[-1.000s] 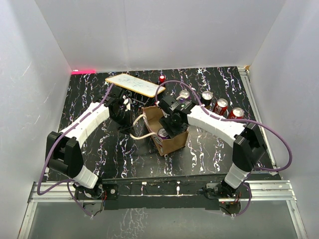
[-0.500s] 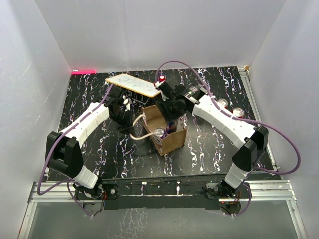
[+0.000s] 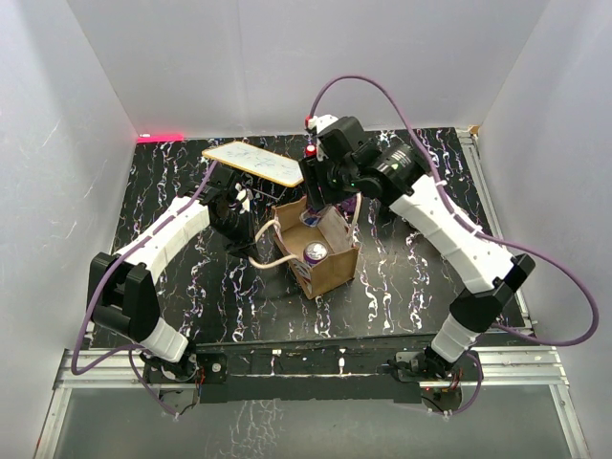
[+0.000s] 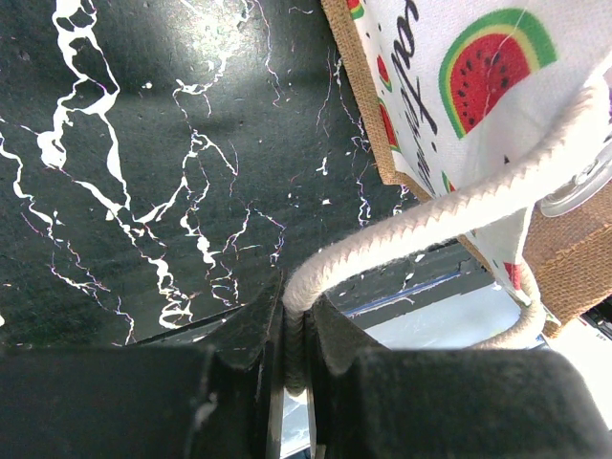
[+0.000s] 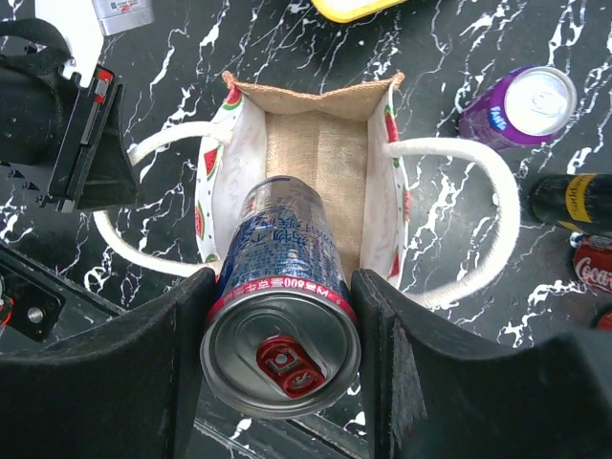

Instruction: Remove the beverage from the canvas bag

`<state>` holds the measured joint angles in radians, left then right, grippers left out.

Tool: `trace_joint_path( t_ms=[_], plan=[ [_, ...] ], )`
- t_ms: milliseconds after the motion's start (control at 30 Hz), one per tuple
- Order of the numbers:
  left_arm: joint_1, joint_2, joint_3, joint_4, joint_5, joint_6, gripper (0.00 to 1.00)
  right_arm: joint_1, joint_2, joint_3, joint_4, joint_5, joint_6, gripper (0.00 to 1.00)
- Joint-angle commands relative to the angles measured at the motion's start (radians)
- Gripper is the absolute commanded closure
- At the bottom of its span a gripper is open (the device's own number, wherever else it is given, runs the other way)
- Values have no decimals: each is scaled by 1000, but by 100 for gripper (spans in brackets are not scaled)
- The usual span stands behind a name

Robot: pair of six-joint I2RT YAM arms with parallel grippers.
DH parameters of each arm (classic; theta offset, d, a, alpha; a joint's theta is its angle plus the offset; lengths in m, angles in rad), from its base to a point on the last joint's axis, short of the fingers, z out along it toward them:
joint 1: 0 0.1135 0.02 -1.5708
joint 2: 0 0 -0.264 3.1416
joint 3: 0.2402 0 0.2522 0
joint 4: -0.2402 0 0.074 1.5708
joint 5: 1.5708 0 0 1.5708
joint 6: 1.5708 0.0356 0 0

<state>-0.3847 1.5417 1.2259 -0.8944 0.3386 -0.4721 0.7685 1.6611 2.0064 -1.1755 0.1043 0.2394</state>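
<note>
A blue drink can (image 5: 277, 239) is squeezed between the two fingers of the right gripper (image 5: 285, 296). The can is held upright, with its red pull tab on top. It is held over the open top of the canvas bag (image 5: 316, 100). It cannot be told if the bottom of the can is clear of the bag.

The bag is stood on the black table (image 3: 191, 277) with white streaks. Brown cloth is seen inside it, and watermelons are printed on the outside. In the top view, another round can top (image 3: 316, 252) is seen inside the bag.

One rope handle (image 4: 449, 210) of the bag is pinched tight in the left gripper (image 4: 295, 330), on the bag's left side. The other handle (image 5: 478, 220) is left loose on the right side.

A purple can (image 5: 516, 105) is stood near the bag on the right. A dark can (image 5: 569, 201) with yellow letters and a red can (image 5: 598, 268) are seen past it. A white board with a yellow edge (image 3: 253, 163) is seen behind the bag.
</note>
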Motion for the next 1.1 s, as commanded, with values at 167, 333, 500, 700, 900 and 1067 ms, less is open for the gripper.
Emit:
trace_joint_path(
  t_ms=[167,333,500,700,900,1067],
  plan=[
    [-6,-11,10,-26,18,10,100,-11,-338,-106,179,206,16,92],
    [-5,0,13,-28,17,16,100,-12,-464,-206,164,390,16,92],
    [-5,3,15,-24,17,13,100,-11,-539,-346,60,557,77,93],
    [-6,11,24,-27,16,10,100,-23,-564,-573,109,586,157,93],
    [-5,11,33,-34,17,9,100,-186,-464,-699,360,366,71,92],
    [-5,9,38,-44,17,15,100,-395,-315,-698,504,112,23,92]
  ],
)
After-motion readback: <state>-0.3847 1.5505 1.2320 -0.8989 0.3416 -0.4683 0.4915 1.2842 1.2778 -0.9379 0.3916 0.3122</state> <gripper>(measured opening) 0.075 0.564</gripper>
